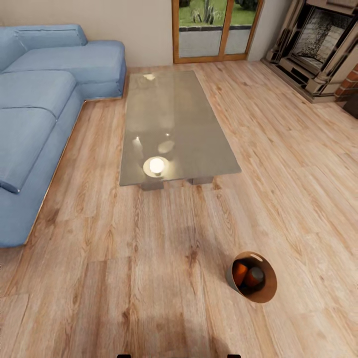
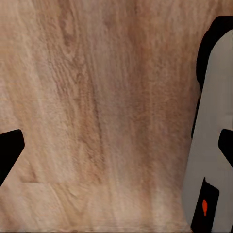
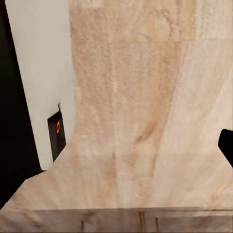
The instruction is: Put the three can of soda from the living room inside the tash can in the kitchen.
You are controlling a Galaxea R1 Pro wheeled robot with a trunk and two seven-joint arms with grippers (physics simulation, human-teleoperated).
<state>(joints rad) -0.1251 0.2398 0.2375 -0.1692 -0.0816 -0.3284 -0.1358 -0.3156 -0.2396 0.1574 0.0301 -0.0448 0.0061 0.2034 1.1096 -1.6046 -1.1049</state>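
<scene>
The trash can [image 1: 266, 294], pale grey outside and coppery inside, stands on the wood floor at the lower right of the head view. Inside it lie an orange soda can [image 1: 240, 272] and a second can [image 1: 256, 276] turned with its grey top toward me. Whether a third lies under them I cannot tell. My left gripper [image 2: 116, 155] hangs open over bare floorboards, one black fingertip [image 2: 9, 153] at each edge of the left wrist view. My right gripper [image 3: 116, 148] is open above the floor too, with one fingertip [image 3: 226, 145] showing.
The glass coffee table [image 1: 174, 114] lies ahead with a lamp's reflection [image 1: 156, 165] on it. A blue corner sofa [image 1: 35, 109] runs along the left. Wood-framed glass doors [image 1: 214, 30] and a brick fireplace [image 1: 318, 44] close the far side. Grey robot body panels [image 2: 213, 145] edge the wrist views.
</scene>
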